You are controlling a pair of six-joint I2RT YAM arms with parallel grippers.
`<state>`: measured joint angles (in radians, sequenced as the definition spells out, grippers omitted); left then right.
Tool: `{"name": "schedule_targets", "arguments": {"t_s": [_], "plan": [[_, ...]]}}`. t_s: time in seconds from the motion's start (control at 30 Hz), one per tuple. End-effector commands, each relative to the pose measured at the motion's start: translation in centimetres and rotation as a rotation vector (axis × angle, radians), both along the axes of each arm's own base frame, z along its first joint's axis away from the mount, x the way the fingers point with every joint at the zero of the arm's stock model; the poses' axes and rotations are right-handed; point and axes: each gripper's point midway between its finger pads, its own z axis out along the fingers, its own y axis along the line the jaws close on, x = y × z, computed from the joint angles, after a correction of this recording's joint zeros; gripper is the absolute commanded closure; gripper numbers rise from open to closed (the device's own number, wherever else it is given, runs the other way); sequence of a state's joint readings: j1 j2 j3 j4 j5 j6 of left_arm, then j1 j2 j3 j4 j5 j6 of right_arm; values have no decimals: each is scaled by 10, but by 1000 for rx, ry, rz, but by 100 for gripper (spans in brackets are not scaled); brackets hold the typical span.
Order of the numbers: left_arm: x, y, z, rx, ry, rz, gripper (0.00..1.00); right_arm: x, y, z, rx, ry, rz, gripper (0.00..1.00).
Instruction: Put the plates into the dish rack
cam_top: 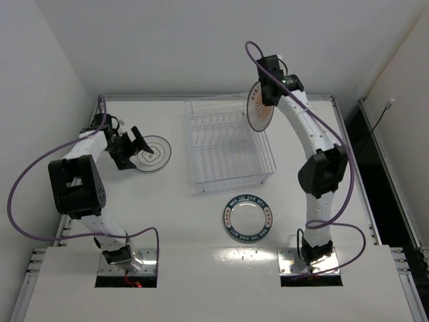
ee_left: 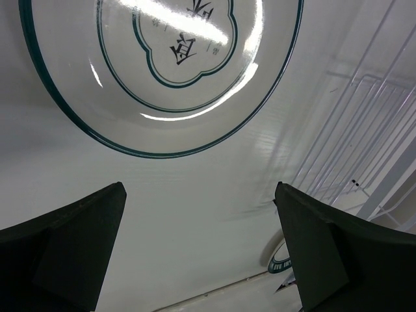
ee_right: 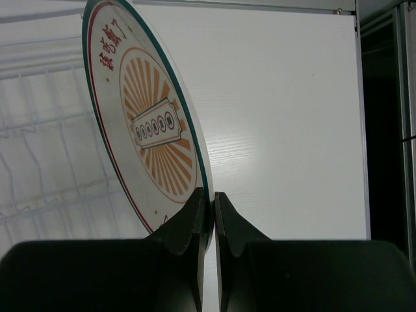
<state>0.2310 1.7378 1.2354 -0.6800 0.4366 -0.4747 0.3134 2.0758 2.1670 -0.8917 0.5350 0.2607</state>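
My right gripper point(cam_top: 263, 92) is shut on the rim of the orange-striped plate point(cam_top: 260, 107) and holds it upright above the far right corner of the clear dish rack point(cam_top: 228, 144). In the right wrist view the plate point(ee_right: 146, 123) stands on edge between my closed fingers point(ee_right: 195, 214), with the rack's tines point(ee_right: 45, 162) to its left. My left gripper point(cam_top: 136, 144) is open just left of the dark-ringed plate point(cam_top: 154, 153), which lies flat on the table; in the left wrist view this plate point(ee_left: 162, 71) is ahead of the wide-apart fingers point(ee_left: 78, 240). The blue-rimmed plate point(cam_top: 247, 219) lies flat in front of the rack.
The rack's wire side point(ee_left: 364, 143) shows at the right of the left wrist view, with a sliver of the blue-rimmed plate point(ee_left: 279, 260) below it. The table's raised edge point(cam_top: 214, 98) runs along the back, walls close behind.
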Motion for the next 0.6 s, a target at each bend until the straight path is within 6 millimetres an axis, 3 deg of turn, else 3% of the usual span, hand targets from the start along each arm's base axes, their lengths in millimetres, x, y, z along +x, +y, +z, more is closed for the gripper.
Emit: {"name": "schedule_targets", "arguments": {"t_s": [0.0, 0.17, 0.23, 0.37, 0.47, 0.53, 0.57], "plan": [[6, 6, 6, 13, -18, -1, 1, 1, 6, 16, -64, -58, -3, 100], [6, 6, 6, 13, -18, -1, 1, -2, 29, 6, -57, -33, 60, 100], [6, 6, 3, 11, -9, -1, 1, -7, 45, -17, -62, 20, 76, 100], [6, 7, 4, 1, -11, 4, 1, -15, 59, -49, -16, 107, 88, 100], [8, 4, 0, -22, -6, -4, 1, -20, 70, -64, 44, 149, 105, 99], [9, 1, -7, -46, -2, -4, 1, -22, 67, -73, 52, 177, 93, 93], [9, 2, -5, -61, -6, -1, 1, -23, 70, -74, 65, 183, 104, 84]]}}
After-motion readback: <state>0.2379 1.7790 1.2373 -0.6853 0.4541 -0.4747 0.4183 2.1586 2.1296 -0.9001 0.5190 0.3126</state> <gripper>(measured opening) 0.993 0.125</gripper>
